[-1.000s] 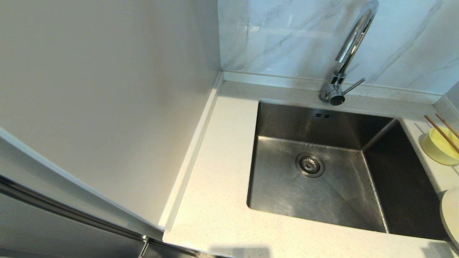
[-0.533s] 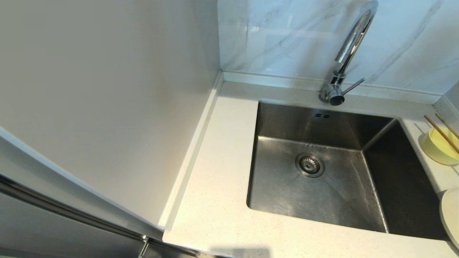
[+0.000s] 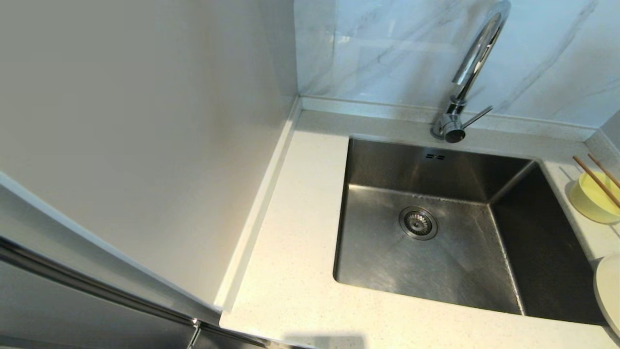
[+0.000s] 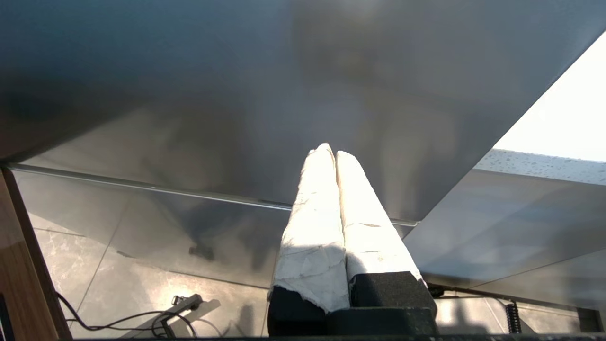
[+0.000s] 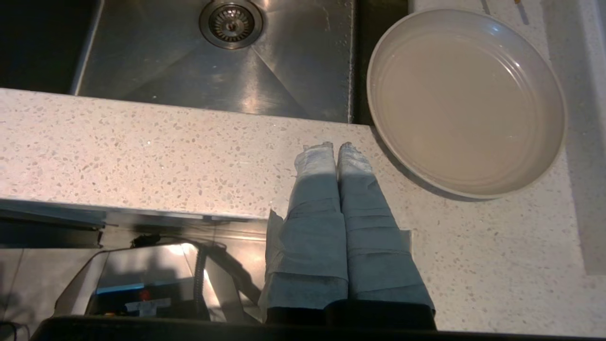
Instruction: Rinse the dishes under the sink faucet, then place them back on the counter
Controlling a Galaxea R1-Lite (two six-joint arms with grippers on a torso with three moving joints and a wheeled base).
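A pale-yellow bowl (image 3: 594, 198) sits on the speckled counter (image 3: 295, 271) right of the sink, with the brown chopsticks (image 3: 596, 180) laid across its rim. Nearer the front, the cream-white plate (image 3: 609, 295) shows only its edge in the head view; the right wrist view has the whole plate (image 5: 466, 102). The chrome faucet (image 3: 465, 82) stands behind the basin, no water running. My right gripper (image 5: 335, 147) hovers shut over the counter's front edge, just beside the plate, holding nothing. My left gripper (image 4: 330, 150) is shut and empty, low against a grey cabinet front. Neither gripper shows in the head view.
The steel sink basin (image 3: 387, 252) with its round drain (image 3: 418, 223) fills the middle. A tall pale wall panel (image 3: 145, 145) borders the counter's left side. Marble backsplash (image 3: 387, 48) runs behind the faucet. Cables (image 4: 123, 319) lie on the floor below.
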